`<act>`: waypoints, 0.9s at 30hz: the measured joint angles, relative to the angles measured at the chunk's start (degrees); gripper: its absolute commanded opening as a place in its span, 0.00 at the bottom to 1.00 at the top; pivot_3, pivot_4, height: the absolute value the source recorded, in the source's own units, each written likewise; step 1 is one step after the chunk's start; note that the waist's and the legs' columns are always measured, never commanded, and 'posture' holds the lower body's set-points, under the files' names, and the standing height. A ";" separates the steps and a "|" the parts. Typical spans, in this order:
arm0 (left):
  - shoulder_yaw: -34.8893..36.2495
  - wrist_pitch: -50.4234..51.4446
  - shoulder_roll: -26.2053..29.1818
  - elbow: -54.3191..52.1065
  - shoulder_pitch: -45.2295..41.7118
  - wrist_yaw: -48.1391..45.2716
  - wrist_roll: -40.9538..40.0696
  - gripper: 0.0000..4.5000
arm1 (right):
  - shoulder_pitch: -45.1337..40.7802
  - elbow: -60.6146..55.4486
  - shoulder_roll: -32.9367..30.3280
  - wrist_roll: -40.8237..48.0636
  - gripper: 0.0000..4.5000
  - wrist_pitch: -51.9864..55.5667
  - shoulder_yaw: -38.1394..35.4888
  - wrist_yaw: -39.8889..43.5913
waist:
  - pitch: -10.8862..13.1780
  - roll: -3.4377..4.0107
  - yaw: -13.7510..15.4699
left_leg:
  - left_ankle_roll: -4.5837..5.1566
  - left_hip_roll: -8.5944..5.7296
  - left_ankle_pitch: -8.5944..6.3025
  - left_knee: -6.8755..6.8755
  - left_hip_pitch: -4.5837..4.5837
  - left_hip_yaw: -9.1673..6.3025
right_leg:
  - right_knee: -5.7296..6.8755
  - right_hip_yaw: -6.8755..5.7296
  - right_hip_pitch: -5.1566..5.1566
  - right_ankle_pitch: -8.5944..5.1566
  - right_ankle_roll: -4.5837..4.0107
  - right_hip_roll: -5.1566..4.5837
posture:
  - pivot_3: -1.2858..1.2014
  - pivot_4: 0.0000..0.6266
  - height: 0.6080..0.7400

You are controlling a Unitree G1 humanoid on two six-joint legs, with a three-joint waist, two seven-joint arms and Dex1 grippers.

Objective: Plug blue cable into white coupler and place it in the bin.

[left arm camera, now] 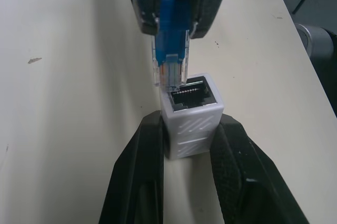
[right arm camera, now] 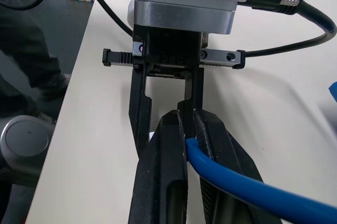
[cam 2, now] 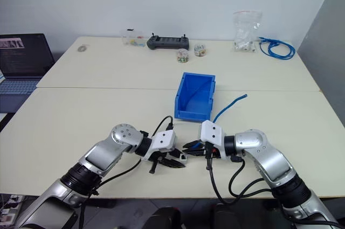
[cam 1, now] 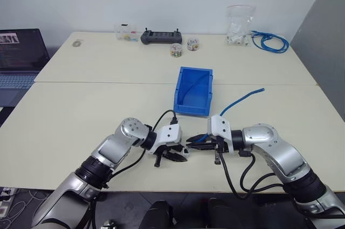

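**Near the front tabletop edge: plug held at the coupler socket, not seated**

Near the front edge of the cream tabletop (cam 1: 81,110), the two grippers face each other, tips almost meeting. The left gripper (cam 1: 173,156) has its jaws clamped on the white coupler (left arm camera: 191,116), gripping its two side walls, with the dark socket opening turned toward the right gripper. The right gripper (cam 1: 200,141) has its jaws clamped on the blue cable (cam 1: 240,101) just behind the clear plug (left arm camera: 168,71).

In the left wrist view the plug tip stands at the socket rim, offset to one side of the opening and overlapping the coupler's corner. It is not inside the socket. Whether plug and rim actually touch cannot be told.

From the right gripper the cable sticks up over the tabletop, its free end in the air, seen to the right of the bin (cam 1: 194,91). The bin stands beyond both grippers, near the middle of the tabletop.

Along the far edge lie a black controller (cam 1: 159,37), small jars (cam 1: 183,47), a clear bag of white parts (cam 1: 239,25) and a coiled blue cable bundle (cam 1: 269,41). A laptop (cam 1: 19,56) sits off the left side.
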 measured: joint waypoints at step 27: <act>-0.03 1.17 -0.13 -0.32 0.14 -0.05 1.15 0.19 | -3.11 0.18 0.28 -7.94 0.00 -5.10 4.71 4.06 | -0.26 0.10 -0.22 | 0.01 0.03 -0.01 -0.06 0.57 -0.10 | -0.10 -0.07 0.67 -0.14 0.19 0.02 | 0.52 0.24 1.00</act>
